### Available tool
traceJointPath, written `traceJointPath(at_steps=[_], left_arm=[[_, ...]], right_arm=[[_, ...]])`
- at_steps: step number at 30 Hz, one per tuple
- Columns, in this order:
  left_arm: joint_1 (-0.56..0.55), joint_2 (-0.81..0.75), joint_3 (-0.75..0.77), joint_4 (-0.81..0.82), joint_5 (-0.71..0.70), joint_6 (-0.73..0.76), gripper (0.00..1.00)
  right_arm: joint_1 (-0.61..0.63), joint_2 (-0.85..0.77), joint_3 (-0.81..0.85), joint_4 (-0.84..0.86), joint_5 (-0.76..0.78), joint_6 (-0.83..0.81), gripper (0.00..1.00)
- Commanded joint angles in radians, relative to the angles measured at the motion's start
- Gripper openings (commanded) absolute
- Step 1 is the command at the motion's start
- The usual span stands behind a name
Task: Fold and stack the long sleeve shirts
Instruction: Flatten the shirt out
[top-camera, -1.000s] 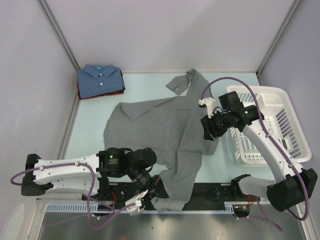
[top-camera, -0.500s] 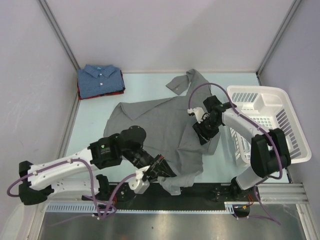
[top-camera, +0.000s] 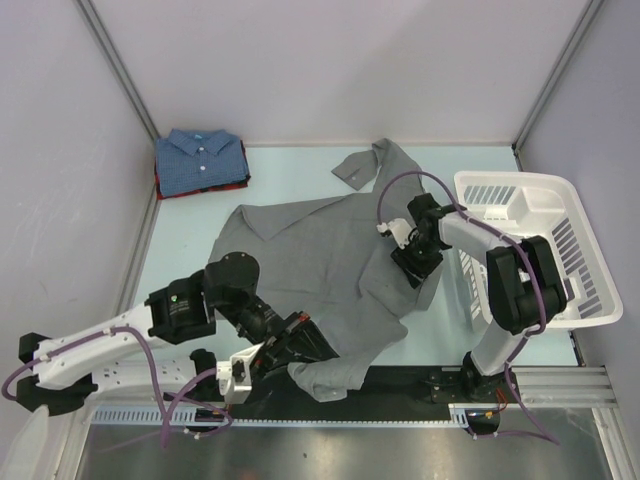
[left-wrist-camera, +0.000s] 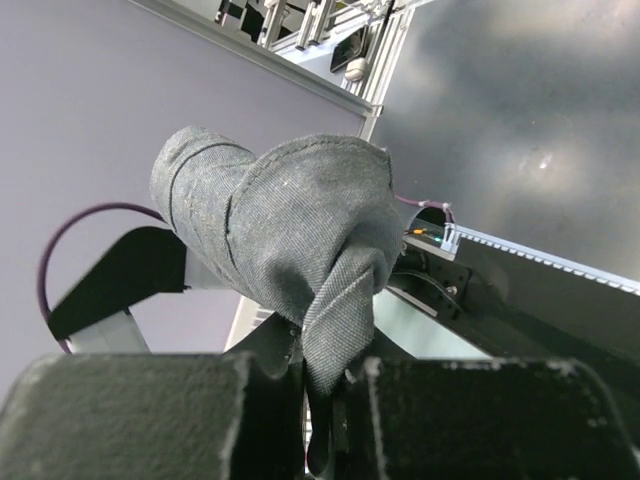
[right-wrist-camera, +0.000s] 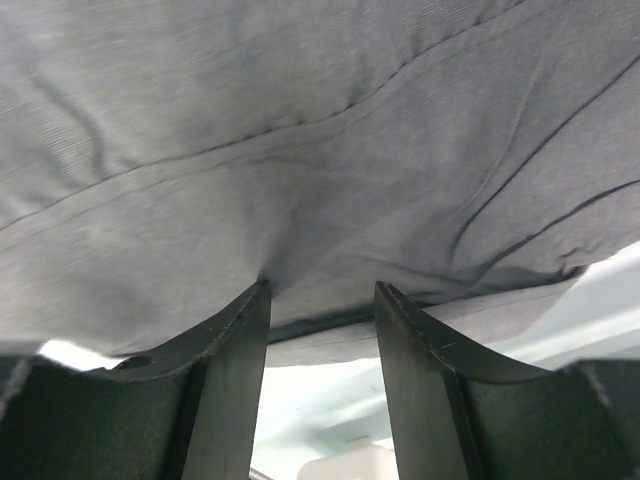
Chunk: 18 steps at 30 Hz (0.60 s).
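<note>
A plain grey long sleeve shirt (top-camera: 310, 245) lies spread over the middle of the table, collar to the right and one sleeve reaching to the far side. My left gripper (top-camera: 303, 350) is shut on its near sleeve, which bunches up in a lifted fold (left-wrist-camera: 290, 220) between the jaws (left-wrist-camera: 335, 375). My right gripper (top-camera: 420, 270) is low at the shirt's right edge. Its fingers (right-wrist-camera: 235, 340) stand apart, tips against the grey cloth (right-wrist-camera: 320, 150), nothing pinched. A folded blue shirt (top-camera: 200, 158) rests on a dark red one (top-camera: 205, 187) at the far left.
A white slatted basket (top-camera: 540, 182) stands at the right edge, close beside the right arm. Grey walls enclose the table on the left, back and right. A black rail (top-camera: 430, 385) runs along the near edge by the arm bases.
My left gripper has carried the grey sleeve higher above the near rail. My right gripper came down onto the shirt's right edge, and that arm folded inward.
</note>
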<state>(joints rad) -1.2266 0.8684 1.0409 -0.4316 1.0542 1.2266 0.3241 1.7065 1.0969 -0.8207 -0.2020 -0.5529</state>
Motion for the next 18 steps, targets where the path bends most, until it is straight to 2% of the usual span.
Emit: traceJointPath(at_steps=[1, 3, 4, 6, 7, 8, 9, 10, 13, 15, 16, 18], left_arm=[[-0.007, -0.009, -0.01, 0.002, 0.069, 0.1, 0.05], [-0.004, -0.011, -0.019, 0.049, 0.046, 0.039, 0.0], [0.013, -0.011, -0.027, 0.144, 0.029, -0.125, 0.0], [0.047, -0.009, -0.07, 0.271, -0.034, -0.325, 0.0], [0.082, -0.008, -0.094, 0.422, -0.072, -0.557, 0.0], [0.097, -0.006, -0.143, 0.492, -0.182, -0.658, 0.0], [0.114, -0.006, -0.169, 0.545, -0.235, -0.746, 0.0], [0.156, -0.008, -0.194, 0.636, -0.291, -0.909, 0.0], [0.243, 0.001, -0.295, 0.737, -0.543, -1.152, 0.0], [0.295, 0.049, -0.323, 0.743, -0.647, -1.219, 0.0], [0.364, 0.073, -0.326, 0.749, -0.637, -1.299, 0.0], [0.432, 0.151, -0.325, 0.76, -0.616, -1.372, 0.0]], right_arm=[[0.0, 0.018, -0.008, 0.034, 0.098, -0.09, 0.5], [-0.002, 0.025, -0.003, 0.034, 0.115, -0.107, 0.5], [-0.002, 0.024, 0.018, 0.026, 0.096, -0.105, 0.5], [-0.014, -0.004, 0.047, -0.03, 0.028, -0.105, 0.52], [-0.019, -0.019, 0.058, -0.043, -0.011, -0.101, 0.54], [-0.022, -0.037, 0.084, -0.075, -0.034, -0.101, 0.57], [-0.029, -0.072, 0.099, -0.098, -0.066, -0.107, 0.59], [-0.039, -0.097, 0.115, -0.113, -0.123, -0.099, 0.61], [-0.083, -0.177, 0.179, -0.176, -0.23, -0.097, 0.7], [-0.118, -0.211, 0.214, -0.218, -0.276, -0.096, 0.76], [-0.128, -0.237, 0.224, -0.238, -0.331, -0.096, 0.78], [-0.134, -0.26, 0.25, -0.297, -0.385, -0.093, 0.85]])
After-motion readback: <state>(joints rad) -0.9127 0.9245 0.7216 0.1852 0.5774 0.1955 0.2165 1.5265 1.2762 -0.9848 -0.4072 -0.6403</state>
